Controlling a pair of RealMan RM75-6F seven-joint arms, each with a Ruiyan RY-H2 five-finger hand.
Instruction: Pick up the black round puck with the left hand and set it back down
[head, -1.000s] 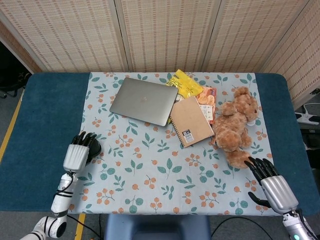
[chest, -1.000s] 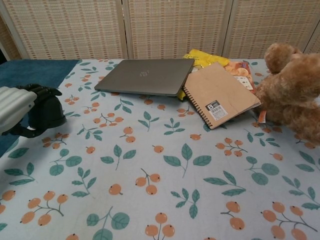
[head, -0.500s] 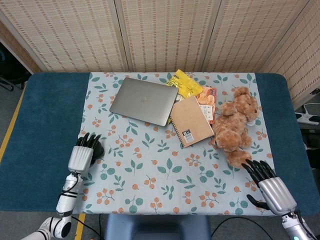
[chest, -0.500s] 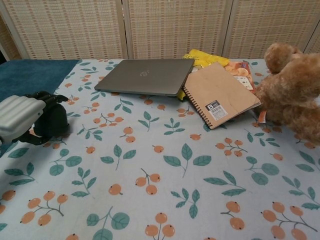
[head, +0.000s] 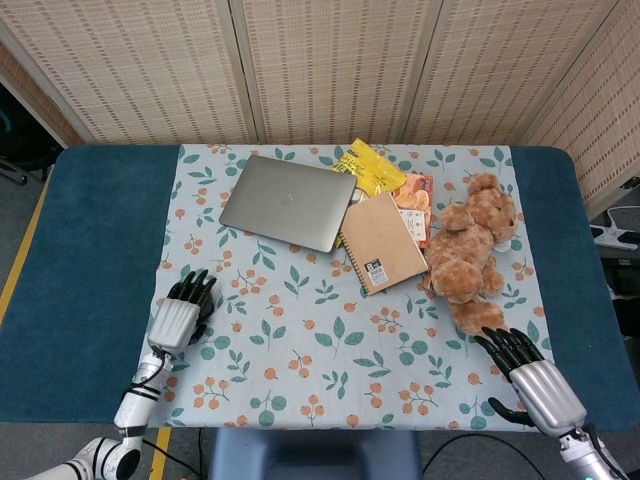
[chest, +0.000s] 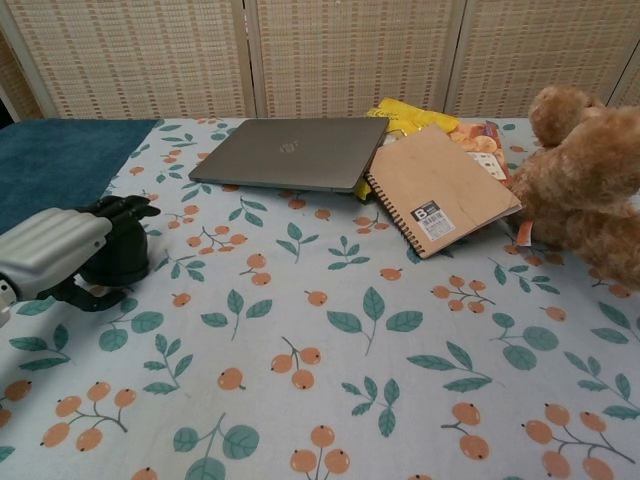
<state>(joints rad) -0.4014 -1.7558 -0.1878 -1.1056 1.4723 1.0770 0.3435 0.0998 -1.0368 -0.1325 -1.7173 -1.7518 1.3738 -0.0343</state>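
The tabletop is covered in dark blue, and a floral cloth printed with leaves and orange berries is spread over its middle. A closed grey laptop is found at the far centre of the cloth, with one corner beside a brown spiral notebook that lies tilted just to its right. A brown teddy bear is laid on the right side of the cloth, touching the edge of the notebook. A yellow packet and an orange snack packet are partly tucked beneath the laptop and notebook at the far side. The left hand is seen at the near left edge of the cloth; in the chest view its fingers are curled over and around the black round puck, which is gripped. Whether the puck touches the cloth beneath it cannot be told from either view; in the head view the puck is almost wholly hidden beneath the hand. The right hand is placed at the near right corner, just short of the teddy bear, with its fingers spread apart and nothing held.
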